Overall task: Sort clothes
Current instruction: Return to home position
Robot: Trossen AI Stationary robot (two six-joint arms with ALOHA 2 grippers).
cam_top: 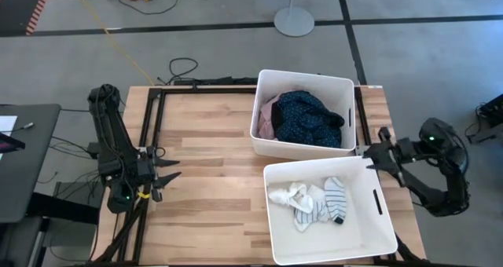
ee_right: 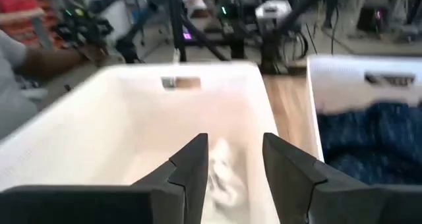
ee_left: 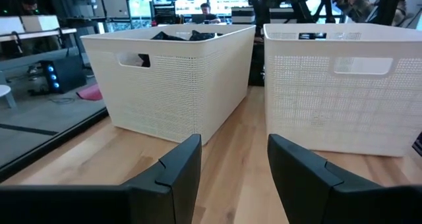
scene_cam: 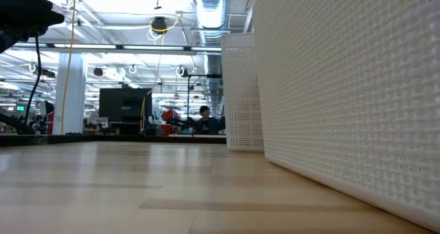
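The left half of the worktop (cam_top: 204,165) is lying bare, leaving open room between the bins and the left gripper (cam_top: 167,181). That gripper is hanging at the left edge, its fingers spread and empty. The right gripper (cam_top: 376,157) is hovering at the right edge where the two bins meet, fingers parted, grasping nothing. In the upper bin (cam_top: 306,74) a navy dotted garment (cam_top: 306,118) is covering a pink one (cam_top: 267,119); whatever is lying beneath is buried. The lower bin (cam_top: 269,220) is holding white socks (cam_top: 287,194) and a striped sock (cam_top: 335,198).
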